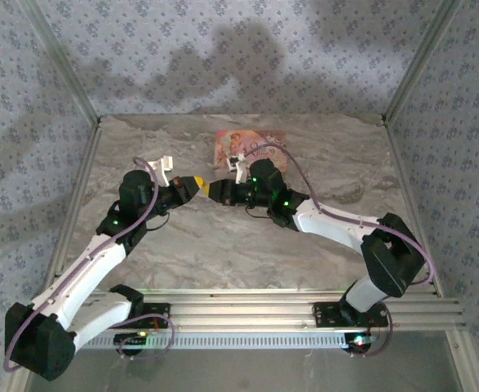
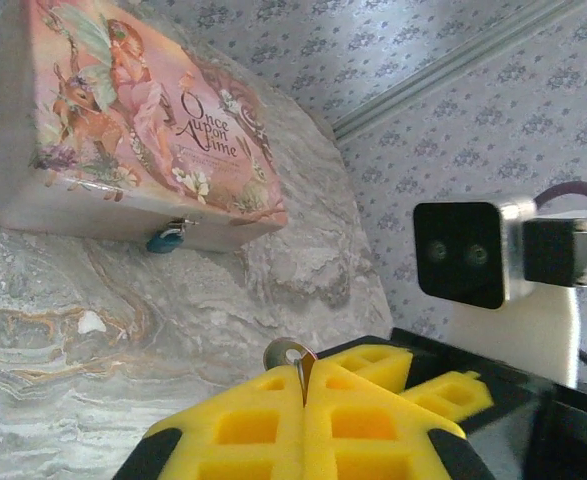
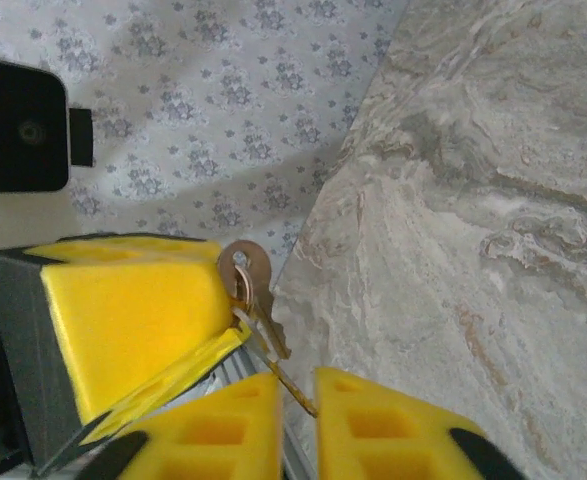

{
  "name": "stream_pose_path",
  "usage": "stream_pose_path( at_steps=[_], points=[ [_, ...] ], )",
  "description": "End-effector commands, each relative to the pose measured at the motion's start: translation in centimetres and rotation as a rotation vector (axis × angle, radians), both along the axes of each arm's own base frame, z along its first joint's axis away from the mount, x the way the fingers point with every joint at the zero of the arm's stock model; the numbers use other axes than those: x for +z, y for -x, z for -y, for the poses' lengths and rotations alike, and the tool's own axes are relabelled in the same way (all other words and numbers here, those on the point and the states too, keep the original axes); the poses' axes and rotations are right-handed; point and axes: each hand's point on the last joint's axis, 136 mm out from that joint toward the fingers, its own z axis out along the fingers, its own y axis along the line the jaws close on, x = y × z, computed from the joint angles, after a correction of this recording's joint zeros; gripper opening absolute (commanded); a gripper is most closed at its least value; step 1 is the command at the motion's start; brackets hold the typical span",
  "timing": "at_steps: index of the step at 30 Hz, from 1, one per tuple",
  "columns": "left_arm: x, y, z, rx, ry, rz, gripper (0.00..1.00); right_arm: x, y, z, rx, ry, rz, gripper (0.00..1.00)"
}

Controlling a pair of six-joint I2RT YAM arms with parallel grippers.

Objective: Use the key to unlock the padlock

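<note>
Above the middle of the table my left gripper (image 1: 193,186) meets my right gripper (image 1: 215,190) tip to tip. The left gripper (image 2: 305,385) is shut on the key (image 2: 285,354), whose round holed head sticks out above the yellow pads. In the right wrist view the key (image 3: 245,270) hangs with a second key on a small ring beside the left gripper's yellow pad (image 3: 123,310). One thin blade reaches down into the gap of my open right gripper (image 3: 298,388). The padlock (image 2: 163,240), small and dark, hangs on the front of the pink box (image 2: 143,110).
The pink picture-printed box (image 1: 251,145) lies at the back middle of the marble-patterned table (image 1: 223,253), just behind both grippers. Patterned walls and metal rails (image 1: 402,90) close in the sides and back. The right arm's wrist camera (image 2: 463,250) sits close to the left gripper.
</note>
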Motion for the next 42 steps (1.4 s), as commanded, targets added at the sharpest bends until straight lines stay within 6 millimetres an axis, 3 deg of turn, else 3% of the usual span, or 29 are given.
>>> stream_pose_path(
  at_steps=[1, 9, 15, 21, 22, 26, 32, 42],
  points=[
    [0.2, 0.7, 0.0, -0.018, 0.002, 0.01, 0.0, 1.7, -0.6, -0.2, -0.002, -0.042, 0.028, 0.03],
    [-1.0, 1.1, 0.0, -0.032, -0.029, -0.006, 0.01, 1.4, -1.3, 2.3, -0.048, -0.005, 0.036, 0.0],
    [-1.2, 1.9, -0.5, -0.056, -0.108, 0.045, 0.3, -0.4, -0.8, 5.2, -0.031, 0.221, 0.062, 0.0],
    [-1.3, 3.0, -0.9, -0.115, -0.215, 0.096, 0.43, -2.2, 0.9, 7.4, 0.084, 0.499, 0.164, 0.0],
    [-1.3, 3.2, -0.8, -0.128, -0.228, 0.106, 0.45, -1.2, 0.8, 7.4, 0.092, 0.508, 0.196, 0.0],
    [-1.1, 4.0, -0.6, -0.198, -0.282, 0.163, 0.51, -0.9, 1.5, 8.2, 0.163, 0.595, 0.238, 0.0],
    [0.5, 6.1, 0.6, -0.375, -0.328, 0.349, 0.58, -0.2, 4.5, 9.5, 0.368, 0.725, 0.298, 0.0],
    [3.0, 10.1, 3.3, -0.68, -0.214, 0.561, 0.61, 0.7, 7.6, 9.8, 0.535, 0.696, 0.304, 0.0]
  ],
)
